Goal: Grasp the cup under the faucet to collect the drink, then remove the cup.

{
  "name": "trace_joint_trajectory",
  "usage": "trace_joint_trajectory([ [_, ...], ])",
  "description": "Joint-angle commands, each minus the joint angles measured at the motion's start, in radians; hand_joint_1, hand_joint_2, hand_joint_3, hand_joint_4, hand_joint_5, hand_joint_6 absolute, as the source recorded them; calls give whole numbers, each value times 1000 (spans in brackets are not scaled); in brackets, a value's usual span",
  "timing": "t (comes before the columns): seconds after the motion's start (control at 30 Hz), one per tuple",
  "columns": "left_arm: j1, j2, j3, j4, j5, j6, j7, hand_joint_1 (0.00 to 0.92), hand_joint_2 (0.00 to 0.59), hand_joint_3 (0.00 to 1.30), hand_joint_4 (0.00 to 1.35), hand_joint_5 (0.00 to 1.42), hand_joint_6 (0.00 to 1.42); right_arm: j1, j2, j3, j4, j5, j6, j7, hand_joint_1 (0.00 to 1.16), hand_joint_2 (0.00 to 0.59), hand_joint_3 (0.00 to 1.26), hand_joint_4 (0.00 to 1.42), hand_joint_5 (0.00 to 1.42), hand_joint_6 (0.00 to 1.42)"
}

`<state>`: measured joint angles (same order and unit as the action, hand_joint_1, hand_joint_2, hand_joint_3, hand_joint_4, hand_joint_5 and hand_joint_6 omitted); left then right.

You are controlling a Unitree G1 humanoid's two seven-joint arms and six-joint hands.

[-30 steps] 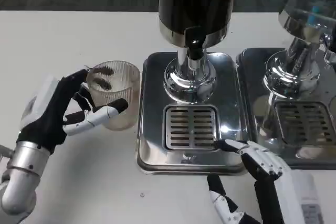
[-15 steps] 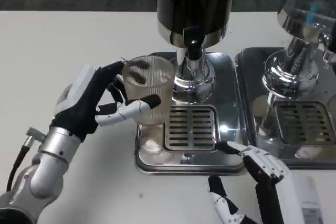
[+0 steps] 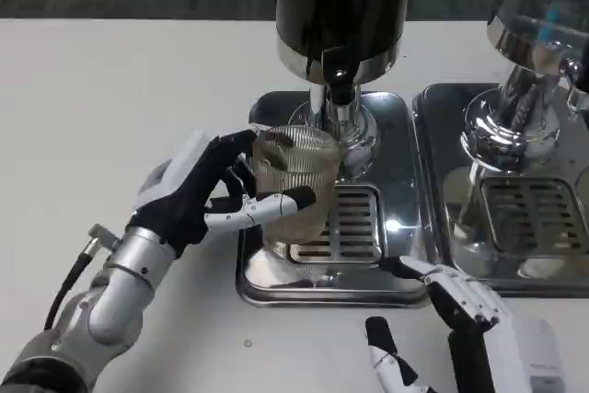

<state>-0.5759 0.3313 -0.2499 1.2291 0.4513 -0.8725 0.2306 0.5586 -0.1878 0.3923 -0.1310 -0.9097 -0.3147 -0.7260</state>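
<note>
Left hand [image 3: 207, 195] grips the ribbed cup [image 3: 294, 183] at frame centre, over the drip grille [image 3: 340, 224] beneath the faucet [image 3: 340, 69]; right hand [image 3: 456, 319], lower right, spread open, empty.

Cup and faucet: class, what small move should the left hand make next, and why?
Probably shift the cup slightly rightward to centre it under the black faucet. The left hand holds it over the drip grate's left edge, and the spout sits right of its mouth.

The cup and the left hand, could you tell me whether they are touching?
Touching. In the head view the left hand grips the cup: the thumb wraps across its ribbed front and the fingers press its far side, above the drip tray.
</note>
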Motion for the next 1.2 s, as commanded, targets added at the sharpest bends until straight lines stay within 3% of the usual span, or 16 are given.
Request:
trace_joint_trajectory([
  [0.03, -45, -21, -18, 7, 16, 14, 0, 423, 200, 453, 518, 771, 882, 15, 8, -1, -18, -2, 3, -20, 461, 408, 397, 383, 340, 364],
  [0.27, -57, -40, -47, 15, 40, 30, -9, 405, 197, 440, 508, 743, 839, 26, 15, -2, -21, -4, 2, -21, 461, 406, 397, 382, 340, 364],
  [0.6, -63, -44, -72, 18, 41, 33, -68, 276, 145, 320, 367, 494, 501, 27, 20, 2, -22, -2, -1, -13, 461, 408, 397, 381, 340, 364],
  [0.9, -52, -33, -65, 10, 23, 26, -114, 208, 104, 215, 273, 376, 371, 22, 13, 1, -23, 8, -5, 2, 461, 411, 399, 390, 346, 381],
  [1.07, -46, -23, -55, 0, 9, 11, -134, 149, 74, 145, 75, 200, 247, 14, 10, 0, -21, 13, -8, 11, 461, 411, 403, 390, 349, 383],
  [1.2, -34, -10, -35, -17, -16, -21, -153, 108, 60, 112, 34, 155, 214, 7, 8, 0, -16, 16, -10, 13, 461, 411, 405, 390, 353, 384],
])
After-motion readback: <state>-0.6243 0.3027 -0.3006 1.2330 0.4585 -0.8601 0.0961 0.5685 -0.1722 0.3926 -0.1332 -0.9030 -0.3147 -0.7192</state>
